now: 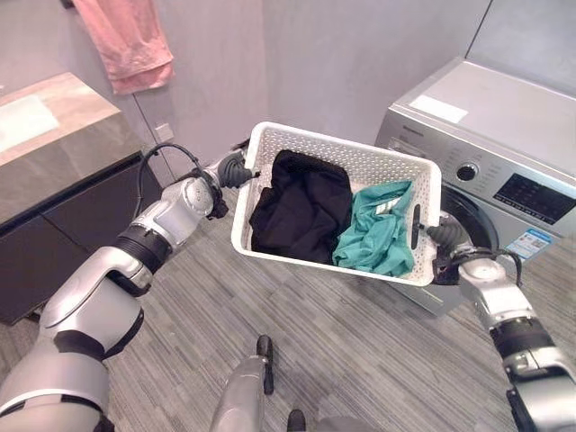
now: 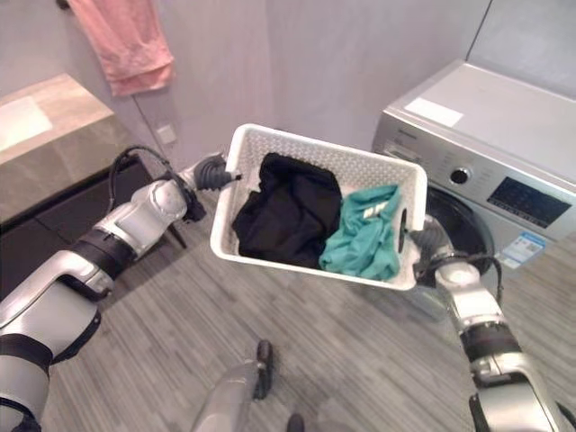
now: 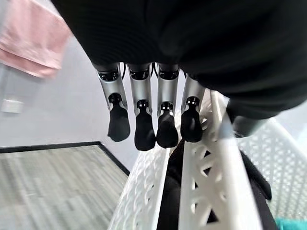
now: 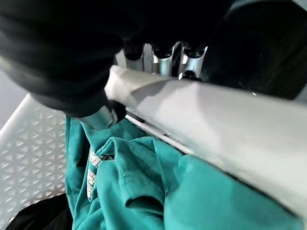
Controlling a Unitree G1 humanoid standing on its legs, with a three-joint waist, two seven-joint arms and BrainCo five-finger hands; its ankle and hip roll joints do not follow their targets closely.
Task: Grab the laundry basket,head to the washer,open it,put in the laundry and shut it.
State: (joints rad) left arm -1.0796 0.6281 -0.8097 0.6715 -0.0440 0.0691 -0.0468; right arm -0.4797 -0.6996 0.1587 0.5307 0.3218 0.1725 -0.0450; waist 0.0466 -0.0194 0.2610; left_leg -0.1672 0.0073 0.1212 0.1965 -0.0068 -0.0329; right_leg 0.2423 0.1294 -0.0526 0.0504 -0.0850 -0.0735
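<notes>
Left wrist view — fingers (image 3: 144,129) outside basket (image 1: 378,166) rim, thumb inside.

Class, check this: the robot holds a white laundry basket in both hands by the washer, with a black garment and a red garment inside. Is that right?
One detail is wrong: the second garment is teal, not red, as the left eye view shows. The rest holds: left hand and right hand carry the white basket with the black garment by the washer.

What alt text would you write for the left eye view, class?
Two robot hands, left hand and right hand, hold a white laundry basket with black clothes and a teal garment before a silver washing machine; a pink towel hangs behind.
</notes>
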